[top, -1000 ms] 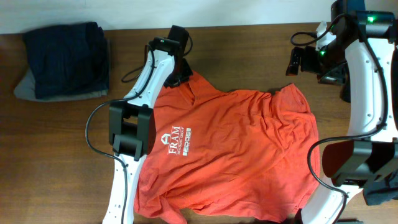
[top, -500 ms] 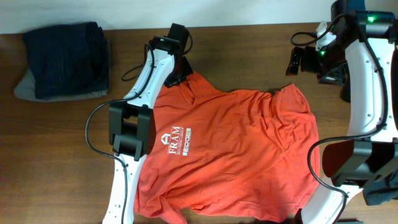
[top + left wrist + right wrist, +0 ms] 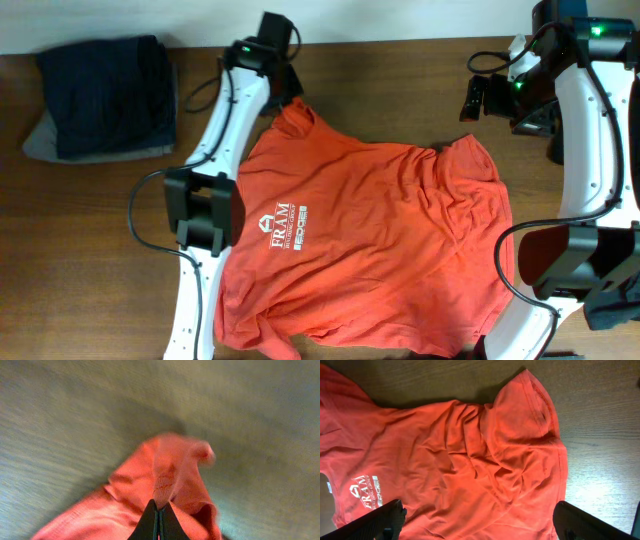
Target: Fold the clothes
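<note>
Pinching a shirt (image 3: 370, 240) corner, the left gripper (image 3: 158, 512) is clamped shut — flattening step, likely. Right gripper (image 3: 480, 519) gapes empty; next, seize the sleeve (image 3: 535, 405) below it.

White arm links (image 3: 228, 115), black joints (image 3: 203, 208), black cables (image 3: 134, 215).

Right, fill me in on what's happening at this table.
Two robot arms are working on an orange T-shirt spread on the table. The left pincer is shut on a fold of fabric at the shirt's far edge. The right pincer is open and holds nothing, hanging near the other sleeve. A pile of folded dark clothes sits apart in the far corner.
</note>
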You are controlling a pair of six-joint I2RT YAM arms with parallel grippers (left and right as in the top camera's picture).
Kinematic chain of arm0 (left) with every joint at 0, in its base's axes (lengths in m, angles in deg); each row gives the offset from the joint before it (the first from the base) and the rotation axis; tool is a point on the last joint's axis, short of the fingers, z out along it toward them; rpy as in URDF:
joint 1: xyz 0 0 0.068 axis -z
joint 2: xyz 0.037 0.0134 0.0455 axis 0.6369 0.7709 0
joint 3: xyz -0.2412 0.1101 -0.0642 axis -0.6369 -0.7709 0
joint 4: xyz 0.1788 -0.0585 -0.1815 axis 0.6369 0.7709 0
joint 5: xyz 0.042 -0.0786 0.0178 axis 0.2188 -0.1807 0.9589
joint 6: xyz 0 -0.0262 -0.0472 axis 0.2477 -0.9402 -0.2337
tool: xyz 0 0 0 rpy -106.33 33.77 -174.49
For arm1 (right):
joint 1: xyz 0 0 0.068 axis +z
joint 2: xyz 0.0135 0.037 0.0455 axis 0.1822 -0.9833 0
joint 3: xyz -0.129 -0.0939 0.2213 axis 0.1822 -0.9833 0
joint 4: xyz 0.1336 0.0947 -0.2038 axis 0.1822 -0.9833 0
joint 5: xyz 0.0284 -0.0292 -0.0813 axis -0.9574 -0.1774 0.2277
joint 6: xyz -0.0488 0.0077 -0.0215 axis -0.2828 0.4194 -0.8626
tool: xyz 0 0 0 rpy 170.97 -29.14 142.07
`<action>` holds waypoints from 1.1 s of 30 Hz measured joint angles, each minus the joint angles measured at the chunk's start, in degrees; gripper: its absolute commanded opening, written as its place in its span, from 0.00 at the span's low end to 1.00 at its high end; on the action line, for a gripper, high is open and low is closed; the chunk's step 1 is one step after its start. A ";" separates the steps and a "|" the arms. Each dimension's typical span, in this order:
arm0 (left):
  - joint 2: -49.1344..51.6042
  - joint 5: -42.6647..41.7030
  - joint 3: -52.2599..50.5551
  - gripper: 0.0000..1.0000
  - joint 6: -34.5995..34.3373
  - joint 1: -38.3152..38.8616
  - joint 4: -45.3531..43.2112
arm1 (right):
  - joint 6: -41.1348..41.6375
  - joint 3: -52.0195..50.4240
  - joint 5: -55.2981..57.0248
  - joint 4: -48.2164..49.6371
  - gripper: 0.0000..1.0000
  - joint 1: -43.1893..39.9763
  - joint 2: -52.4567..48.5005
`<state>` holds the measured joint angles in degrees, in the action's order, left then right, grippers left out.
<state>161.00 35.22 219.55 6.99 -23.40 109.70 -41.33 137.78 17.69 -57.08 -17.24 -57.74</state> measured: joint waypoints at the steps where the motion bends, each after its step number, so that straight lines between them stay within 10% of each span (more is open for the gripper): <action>1: 0.00 0.02 0.39 0.01 0.02 -0.76 -0.07 | 0.02 0.00 0.00 0.00 0.99 0.00 0.00; 26: 0.00 12.33 0.48 0.01 0.02 -11.37 -10.78 | 0.02 -0.42 -2.03 7.13 1.00 3.21 -0.42; 33: 0.00 15.32 0.48 0.01 0.13 -14.91 -13.57 | -0.26 -3.45 -1.88 13.42 0.82 3.21 -3.58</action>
<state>161.00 50.54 220.03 7.12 -38.31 96.12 -41.59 134.33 15.81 -43.66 -14.03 -61.33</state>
